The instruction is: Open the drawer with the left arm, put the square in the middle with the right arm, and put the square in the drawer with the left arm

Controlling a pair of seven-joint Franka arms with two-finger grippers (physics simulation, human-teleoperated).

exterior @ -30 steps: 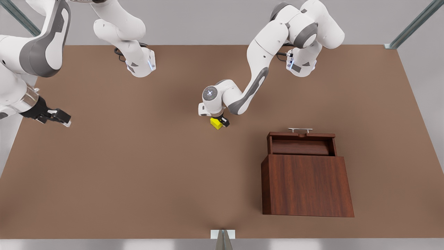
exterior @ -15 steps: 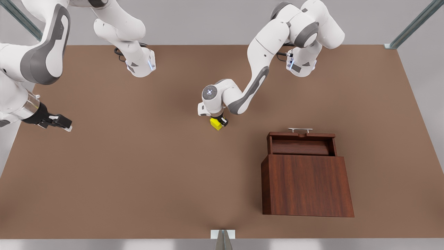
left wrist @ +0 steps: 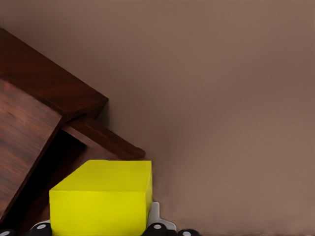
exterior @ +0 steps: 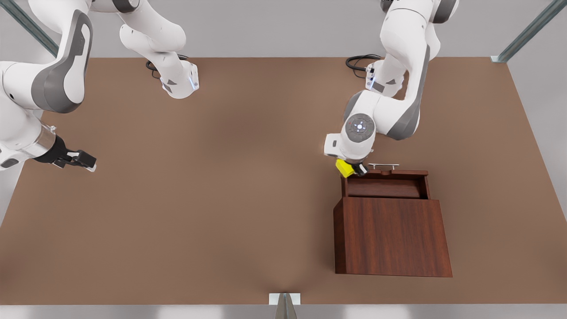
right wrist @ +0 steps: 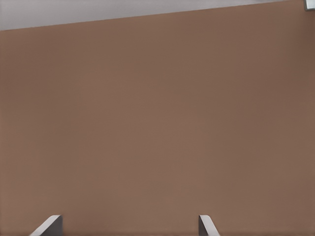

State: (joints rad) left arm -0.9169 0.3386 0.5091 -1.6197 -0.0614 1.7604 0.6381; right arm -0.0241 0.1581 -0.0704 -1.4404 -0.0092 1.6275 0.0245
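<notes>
Left pincer (exterior: 353, 169) grips square (exterior: 343, 168) at open drawer (exterior: 384, 186) corner | right pincer (exterior: 82, 158) waits parted, fingertips (right wrist: 49, 225) over bare table (exterior: 177, 199)

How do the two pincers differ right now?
The left pincer is shut on the square; the right pincer holds nothing and its fingers stand apart. The left pincer is at the open drawer, near the corner on the front view's left; the right pincer waits over bare table at the front view's left edge. Both are black and two-fingered.
</notes>
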